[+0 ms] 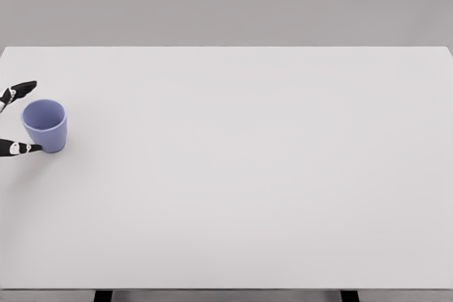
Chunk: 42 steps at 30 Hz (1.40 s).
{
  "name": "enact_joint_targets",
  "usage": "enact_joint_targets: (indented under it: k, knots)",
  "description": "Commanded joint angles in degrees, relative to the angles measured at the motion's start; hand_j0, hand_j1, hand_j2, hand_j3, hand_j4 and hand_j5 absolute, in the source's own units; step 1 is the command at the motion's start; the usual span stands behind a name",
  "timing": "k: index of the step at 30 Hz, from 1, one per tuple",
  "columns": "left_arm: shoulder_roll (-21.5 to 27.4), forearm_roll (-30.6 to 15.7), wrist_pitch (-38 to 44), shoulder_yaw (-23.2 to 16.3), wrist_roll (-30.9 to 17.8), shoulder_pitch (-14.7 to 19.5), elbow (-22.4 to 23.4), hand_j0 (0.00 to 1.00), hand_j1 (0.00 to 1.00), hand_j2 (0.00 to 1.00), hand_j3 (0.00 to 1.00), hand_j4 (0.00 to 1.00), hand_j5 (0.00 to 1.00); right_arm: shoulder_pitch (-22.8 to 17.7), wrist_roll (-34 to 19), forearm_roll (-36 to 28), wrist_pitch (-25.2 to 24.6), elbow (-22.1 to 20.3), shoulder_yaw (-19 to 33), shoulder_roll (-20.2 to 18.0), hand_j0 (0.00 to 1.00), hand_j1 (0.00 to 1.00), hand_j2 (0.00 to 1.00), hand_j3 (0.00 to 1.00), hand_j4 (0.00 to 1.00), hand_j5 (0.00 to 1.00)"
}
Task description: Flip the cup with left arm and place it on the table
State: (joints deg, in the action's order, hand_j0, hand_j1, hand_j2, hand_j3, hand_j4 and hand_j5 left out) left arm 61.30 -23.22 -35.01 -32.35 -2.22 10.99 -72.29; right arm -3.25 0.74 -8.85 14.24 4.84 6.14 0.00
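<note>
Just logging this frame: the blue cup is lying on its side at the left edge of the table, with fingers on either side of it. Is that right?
Not quite. The head view shows the blue cup standing upright, its opening facing up, not lying on its side. The rest holds: it is at the left edge of the table, with left-hand fingers on either side.

cup (44, 124) upright, table (248, 175) far left | left robot hand (15, 119) fingers straddle it, spread

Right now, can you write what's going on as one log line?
cup: upright, mouth up, table far left | left hand: fingers either side of cup, grasp unclear | right hand: not in view
</note>
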Motion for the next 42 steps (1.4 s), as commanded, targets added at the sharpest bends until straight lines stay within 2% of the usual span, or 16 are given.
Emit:
enact_joint_targets:
  k: [1,13,24,32,37,42]
  knots:
    - [1.5,-0.4,0.0,0.1,0.0,0.0,-0.5,1.00,1.00,1.00,1.00,1.00,1.00,0.0,0.0,0.0,0.0,0.0,0.0,0.0,1.00,1.00,1.00,1.00,1.00,1.00]
    - [6.5,-0.6,0.0,0.1,0.0,-0.7,-2.9,1.00,1.00,1.00,1.00,1.00,1.00,0.0,0.0,0.0,0.0,0.0,0.0,0.0,1.00,1.00,1.00,1.00,1.00,1.00]
    - [10.1,-0.5,0.0,0.3,0.1,-0.4,-7.8,1.00,1.00,1.00,1.00,1.00,1.00,0.0,0.0,0.0,0.0,0.0,0.0,0.0,1.00,1.00,1.00,1.00,1.00,1.00]
    - [10.2,-0.3,0.0,0.4,0.0,0.7,-15.1,1.00,1.00,1.00,1.00,1.00,1.00,0.0,0.0,0.0,0.0,0.0,-0.1,0.0,1.00,1.00,1.00,1.00,1.00,1.00]
    - [11.2,-0.3,0.0,0.4,0.1,1.4,-16.3,1.00,1.00,1.00,1.00,1.00,1.00,0.0,0.0,0.0,0.0,0.0,0.0,0.0,1.00,1.00,1.00,1.00,1.00,1.00]
    - [11.4,0.4,0.0,0.5,0.1,2.5,-20.4,1.00,1.00,1.00,1.00,1.00,1.00,0.0,0.0,0.0,0.0,0.0,0.0,0.0,1.00,1.00,1.00,1.00,1.00,1.00]
